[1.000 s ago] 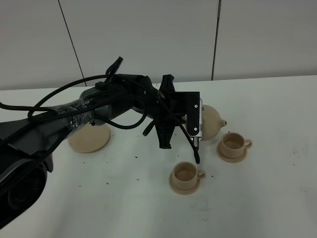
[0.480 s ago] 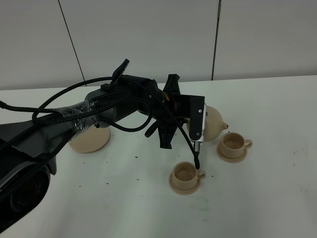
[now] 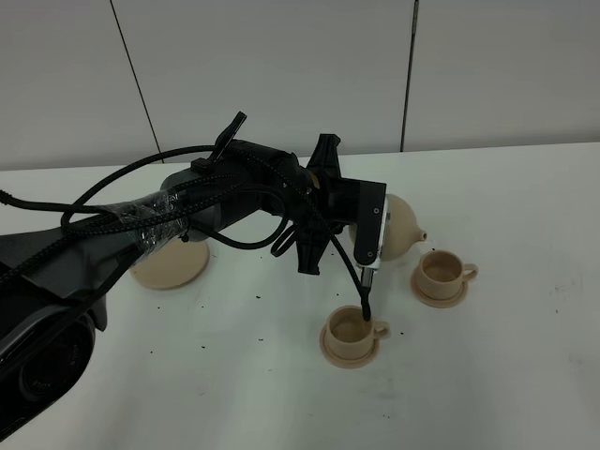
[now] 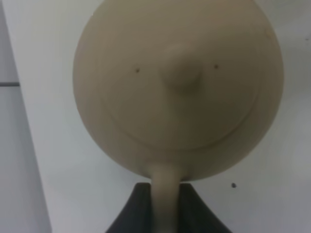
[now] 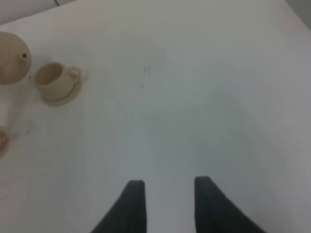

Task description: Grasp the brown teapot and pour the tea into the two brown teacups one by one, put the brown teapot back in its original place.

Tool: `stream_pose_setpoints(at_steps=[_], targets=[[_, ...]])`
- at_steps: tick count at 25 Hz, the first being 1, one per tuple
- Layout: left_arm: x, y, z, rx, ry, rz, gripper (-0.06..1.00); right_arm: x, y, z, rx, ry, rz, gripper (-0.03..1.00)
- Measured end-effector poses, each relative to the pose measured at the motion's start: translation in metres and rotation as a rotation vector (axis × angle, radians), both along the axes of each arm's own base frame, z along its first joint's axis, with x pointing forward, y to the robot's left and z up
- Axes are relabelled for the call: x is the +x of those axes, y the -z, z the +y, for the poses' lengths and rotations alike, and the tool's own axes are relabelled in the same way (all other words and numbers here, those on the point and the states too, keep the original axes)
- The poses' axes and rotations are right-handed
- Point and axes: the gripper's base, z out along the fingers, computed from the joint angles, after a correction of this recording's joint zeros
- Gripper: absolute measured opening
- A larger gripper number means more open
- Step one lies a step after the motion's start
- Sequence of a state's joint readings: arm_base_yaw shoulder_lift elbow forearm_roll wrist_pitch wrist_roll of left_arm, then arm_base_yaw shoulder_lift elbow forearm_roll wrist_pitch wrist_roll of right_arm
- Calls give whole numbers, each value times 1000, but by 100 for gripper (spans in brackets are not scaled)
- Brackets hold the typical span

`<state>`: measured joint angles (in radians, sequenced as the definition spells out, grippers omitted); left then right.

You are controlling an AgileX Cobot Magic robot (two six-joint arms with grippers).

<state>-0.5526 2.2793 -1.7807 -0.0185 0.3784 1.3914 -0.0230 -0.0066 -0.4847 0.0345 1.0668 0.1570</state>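
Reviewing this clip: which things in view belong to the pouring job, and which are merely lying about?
In the job:
brown teapot, held by its handle in the left tool
near teacup and far teacup, on their cup saucers
large saucer, the teapot's place

Just about:
right tool, open above the table
dark specks on the table

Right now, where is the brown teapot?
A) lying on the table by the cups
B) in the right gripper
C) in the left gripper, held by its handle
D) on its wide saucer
C: in the wrist view the left gripper has its fingers on either side of the brown teapot handle; the wide saucer sits apart.
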Motion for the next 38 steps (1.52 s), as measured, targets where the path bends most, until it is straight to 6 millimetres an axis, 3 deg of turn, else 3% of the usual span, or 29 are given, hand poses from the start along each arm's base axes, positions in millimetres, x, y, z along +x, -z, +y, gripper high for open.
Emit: stream_pose_setpoints(at_steps=[38], targets=[[-8, -7, -27, 86, 198, -191, 17, 0, 0, 0, 0, 0, 0, 24]])
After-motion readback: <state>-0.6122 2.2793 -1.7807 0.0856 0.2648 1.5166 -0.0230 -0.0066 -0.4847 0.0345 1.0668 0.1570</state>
